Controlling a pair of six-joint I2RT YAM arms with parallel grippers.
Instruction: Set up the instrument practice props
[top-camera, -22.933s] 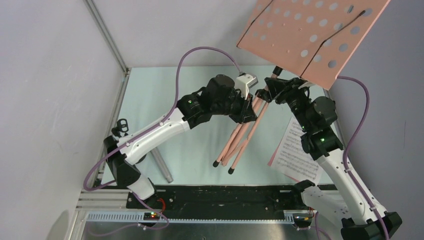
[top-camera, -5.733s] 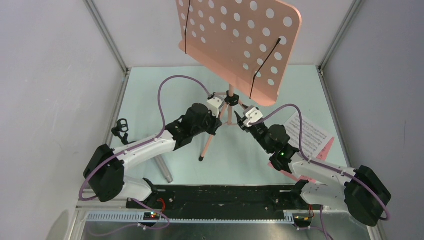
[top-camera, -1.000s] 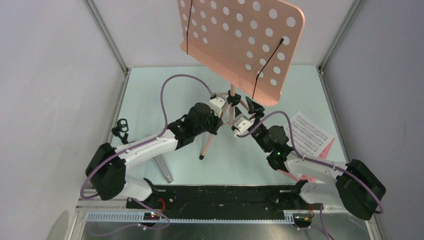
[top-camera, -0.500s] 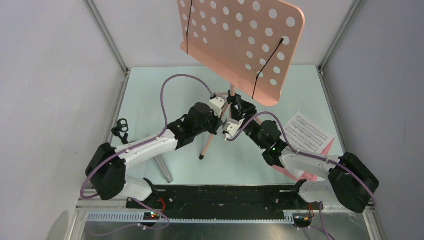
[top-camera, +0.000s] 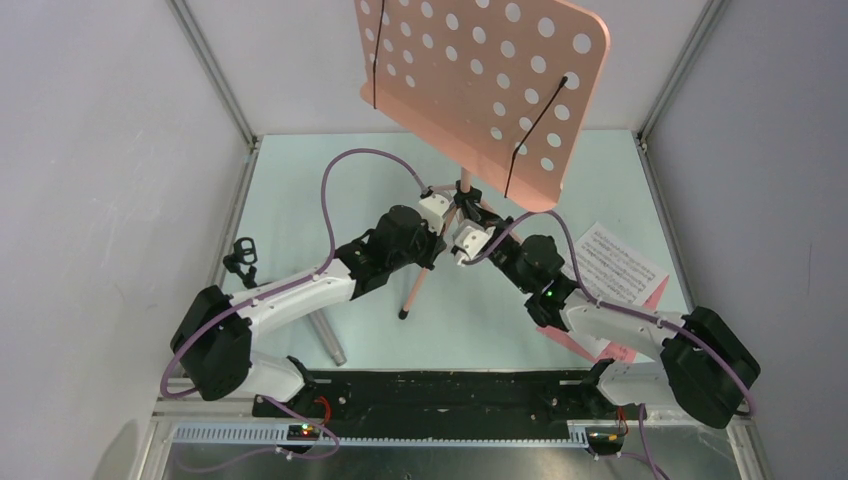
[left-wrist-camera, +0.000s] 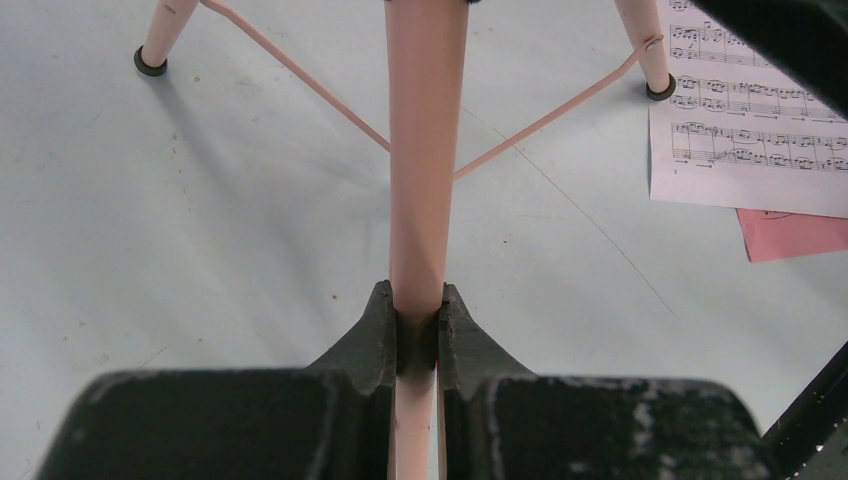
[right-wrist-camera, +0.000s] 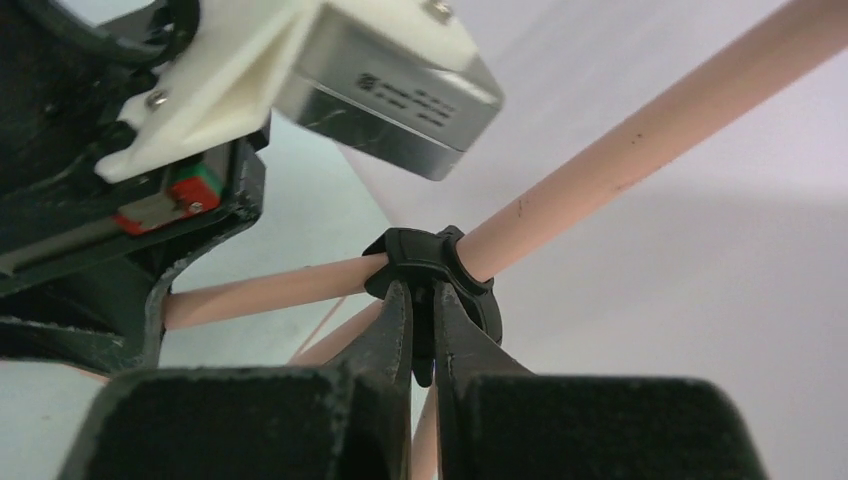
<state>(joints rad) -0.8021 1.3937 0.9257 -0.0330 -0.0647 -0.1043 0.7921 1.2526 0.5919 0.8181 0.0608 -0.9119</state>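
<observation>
Risk notes, stand at mid-table. Salmon-pink tripod music stand with perforated desk (top-camera: 480, 90) stands upright on the pale green table (top-camera: 300, 190), legs spread, with the heavy desk high over a narrow footing.

Left gripper (left-wrist-camera: 417, 300) is clenched on the near pink leg (left-wrist-camera: 425, 150) (as best I can judge which tube it is). Right gripper (right-wrist-camera: 420, 300) is pinched tight on the black plastic collar (right-wrist-camera: 430, 262) where the legs meet the pole. It holds only by a small lug.

- Two firm holds on one rigid frame: if the arms pull out of step, a leg could bend or the collar could twist.
- The thin pinch on the collar may slip, jolting the stand, and the top-heavy desk could tip it.
- If the collar slides, the legs could fold and the stand drop.
- One far foot sits at the edge of the white and pink sheet-music pages (left-wrist-camera: 750, 120), so a dragged foot would crease or shove them.
</observation>
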